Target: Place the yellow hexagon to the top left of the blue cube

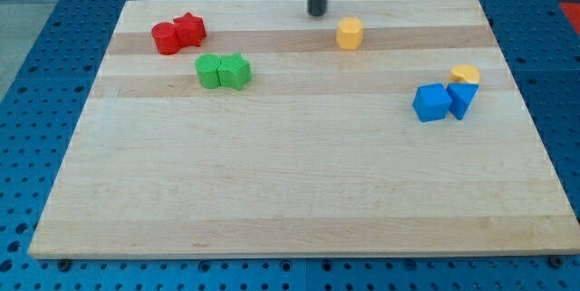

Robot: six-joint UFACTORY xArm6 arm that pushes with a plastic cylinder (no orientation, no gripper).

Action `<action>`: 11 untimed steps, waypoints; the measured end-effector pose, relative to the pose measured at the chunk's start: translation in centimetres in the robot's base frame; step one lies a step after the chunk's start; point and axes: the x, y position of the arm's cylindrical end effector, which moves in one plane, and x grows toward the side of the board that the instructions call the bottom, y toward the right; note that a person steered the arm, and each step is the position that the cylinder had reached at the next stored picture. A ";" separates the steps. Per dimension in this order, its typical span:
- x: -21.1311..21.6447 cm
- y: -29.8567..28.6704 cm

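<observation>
Our yellow plastic hexagon block [350, 33] sits near the wooden bench's [299, 191] top edge, at ten o'clock from the blue plastic cube [432, 102] and well apart. Our tip [317, 13], a bare rod grasping nothing, stands at ten o'clock beside the hexagon.

light: bright, even, overhead | shadows: short, soft | glare: faint on board [299, 173] | focus: slightly soft

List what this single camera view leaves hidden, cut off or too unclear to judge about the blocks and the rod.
- Rod: upper part cut off by the view's top; only my tip shows, left of the yellow hexagon.
- Second yellow block: lower part hidden behind the blue blocks, shape unclear.
- Red blocks and green blocks: exact shapes too small to tell.
</observation>
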 end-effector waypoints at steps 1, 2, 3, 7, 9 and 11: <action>2.0 -1.6; 3.7 -2.1; 4.6 -0.7; 5.0 7.6; 7.1 9.7; 4.9 10.6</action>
